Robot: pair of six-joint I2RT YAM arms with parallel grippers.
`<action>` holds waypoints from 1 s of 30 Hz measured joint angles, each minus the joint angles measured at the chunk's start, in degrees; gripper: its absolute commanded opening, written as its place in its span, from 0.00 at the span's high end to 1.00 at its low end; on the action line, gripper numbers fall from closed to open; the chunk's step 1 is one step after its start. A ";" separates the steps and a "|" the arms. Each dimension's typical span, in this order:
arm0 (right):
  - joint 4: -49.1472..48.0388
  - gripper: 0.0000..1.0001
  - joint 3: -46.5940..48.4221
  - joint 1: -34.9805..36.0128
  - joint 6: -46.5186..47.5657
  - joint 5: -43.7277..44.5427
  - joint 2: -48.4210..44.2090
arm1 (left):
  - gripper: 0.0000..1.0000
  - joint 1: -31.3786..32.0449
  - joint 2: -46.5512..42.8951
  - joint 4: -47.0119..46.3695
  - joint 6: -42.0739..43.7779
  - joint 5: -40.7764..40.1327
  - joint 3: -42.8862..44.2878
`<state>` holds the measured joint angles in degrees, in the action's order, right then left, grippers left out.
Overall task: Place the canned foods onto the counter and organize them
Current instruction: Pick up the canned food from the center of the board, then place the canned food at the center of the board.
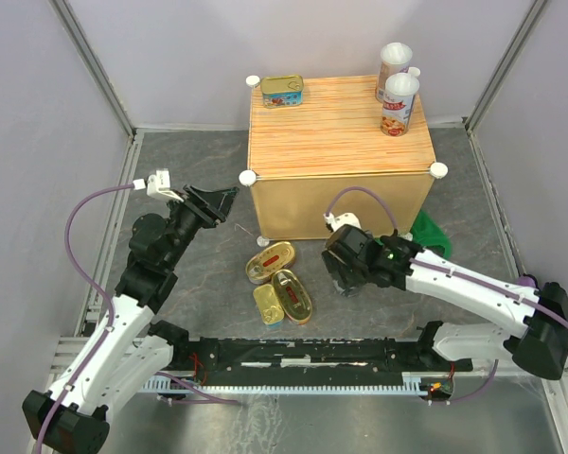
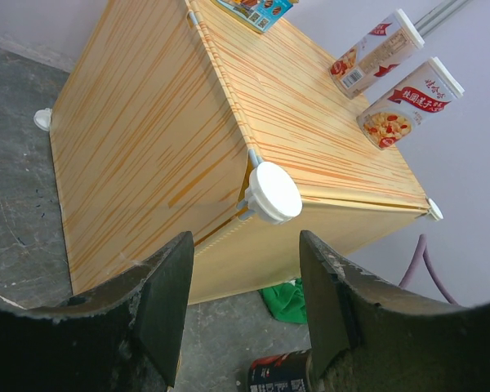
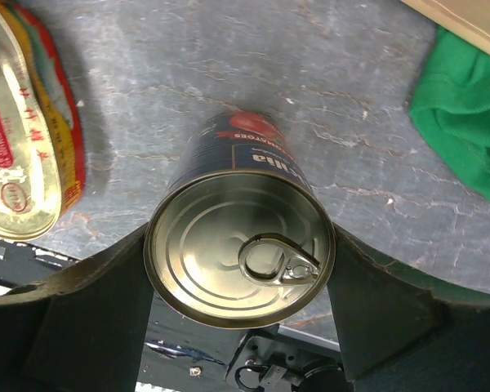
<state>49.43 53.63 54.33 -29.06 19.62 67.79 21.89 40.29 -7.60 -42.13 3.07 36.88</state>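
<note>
The counter [image 1: 336,142] carries a rectangular gold-lidded tin [image 1: 282,91] at its back left and two white-lidded cylinders [image 1: 393,71] [image 1: 399,104] at its back right. Two oval gold tins [image 1: 270,262] [image 1: 292,295] and a rectangular one [image 1: 268,305] lie on the floor in front of it. My right gripper [image 1: 346,272] is low beside them. In the right wrist view it [image 3: 241,245] is shut on the dark blue can [image 3: 245,155], whose pull-tab lid faces the camera. My left gripper [image 1: 218,200] is open and holds nothing, near the counter's front left knob [image 2: 273,193].
A green cloth [image 1: 430,232] lies on the floor at the counter's front right corner. Grey walls with metal rails close in the floor on the left, right and back. The black rail with the arm bases runs along the near edge.
</note>
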 measured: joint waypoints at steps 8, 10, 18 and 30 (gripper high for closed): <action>-0.52 0.49 4.11 8.17 2.36 2.03 4.28 | 0.39 0.00 -0.28 0.24 0.00 -0.11 0.00; -0.48 0.49 6.16 10.23 3.06 2.49 5.09 | 0.39 0.00 -0.37 0.24 0.00 -0.20 0.00; -0.46 0.49 15.41 16.17 5.33 3.28 8.50 | 0.39 0.00 -0.74 0.31 0.00 -0.92 0.00; -0.04 0.49 18.69 17.97 7.52 -0.33 15.69 | 0.38 0.00 -4.20 4.68 0.07 -6.01 0.26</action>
<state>49.39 72.31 72.29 -21.54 19.29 83.48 21.89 36.10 -2.92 -42.06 -2.94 37.15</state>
